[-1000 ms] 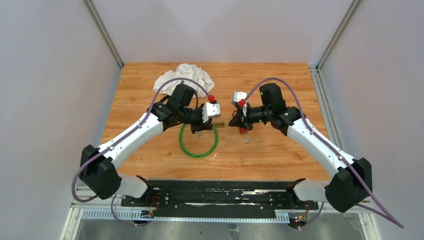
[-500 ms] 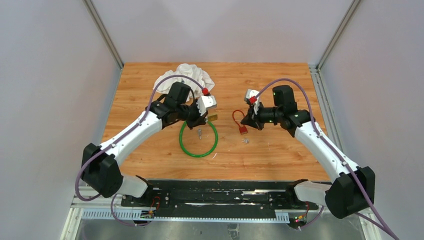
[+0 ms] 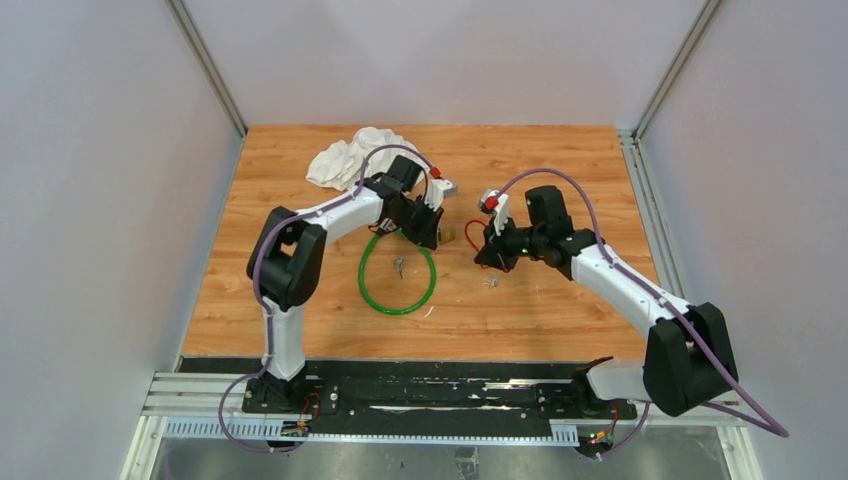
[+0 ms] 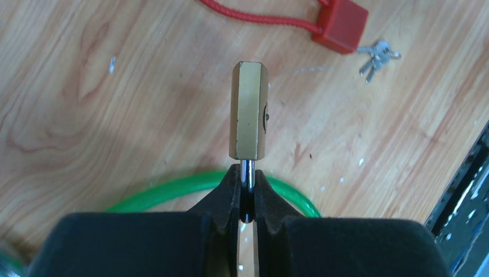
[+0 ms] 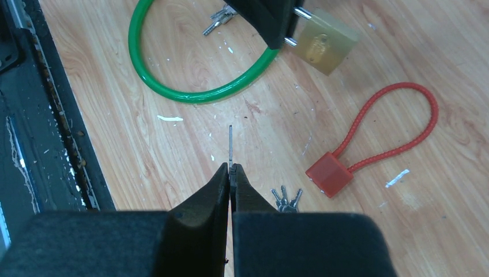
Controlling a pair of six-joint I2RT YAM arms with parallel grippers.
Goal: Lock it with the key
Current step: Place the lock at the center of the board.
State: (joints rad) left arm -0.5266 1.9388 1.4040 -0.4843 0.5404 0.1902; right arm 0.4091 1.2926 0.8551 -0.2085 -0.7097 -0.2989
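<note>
**Padlock in left hand, key in right, not mated**

- Brass padlock (image 4: 249,109) pinched by its steel shackle in the left hand (image 4: 248,173), body sticking straight out past the fingertips. Fingers pressed tight on the shackle, nothing else in the grip.
- Held over the mid-surface (image 3: 560,160). Contact with the wood: cannot tell.
- Key (image 5: 230,144) right of the padlock in the top view, near it but apart. Clamped in the right hand (image 5: 230,167), fingers pressed together on it, thin blade edge-on and poking out past the tips.
- No contact between key and padlock.
- Red cable lock (image 5: 330,173) flat on the wood right of the padlock, loop open, partly hidden under the right hand from above.
- Small key bunch (image 5: 286,199) just beside the red body, on the side away from the padlock.
- Green cable ring (image 5: 196,97) lying just left of and nearer than the padlock, with a second set of keys (image 5: 218,20) inside the ring.
- White cloth (image 3: 345,158) crumpled at the far edge, well left of the padlock.
</note>
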